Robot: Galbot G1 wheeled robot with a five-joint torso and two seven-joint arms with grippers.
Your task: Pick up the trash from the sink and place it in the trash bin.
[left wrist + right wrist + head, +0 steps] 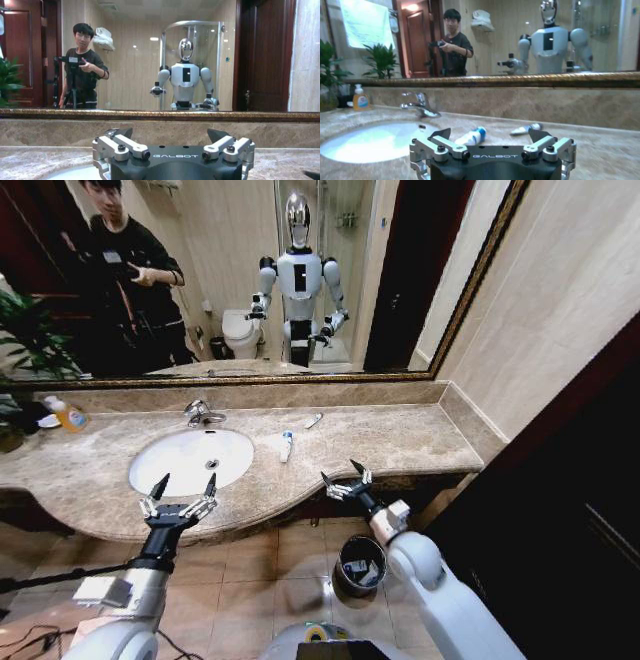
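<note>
**Marble counter, two open grippers, litter beyond the right one**

Black-fingered and metal-knuckled, the right gripper (346,477) hovers at the counter's front edge, right of the white oval sink (160,470), jaws spread and holding nothing. The left gripper (184,489) hangs over the sink's front rim, likewise spread and empty.

Directly below the right arm, on the tiled floor, stands the small round black trash bin (347,576) with a shiny rim, some pale scraps already inside it.

Farther in, just right of the sink, a little white tube with a blue cap (287,445) lies on the beige veined marble. Its long axis runs roughly front to back. It sits ahead and slightly left of the right gripper, which looks the nearer of the two.

Nearer the mirror, well right of the chrome faucet (201,415), a second slim tube (314,420) lies on a slant. Both are smooth, rounded and likely to roll when pinched.
</note>
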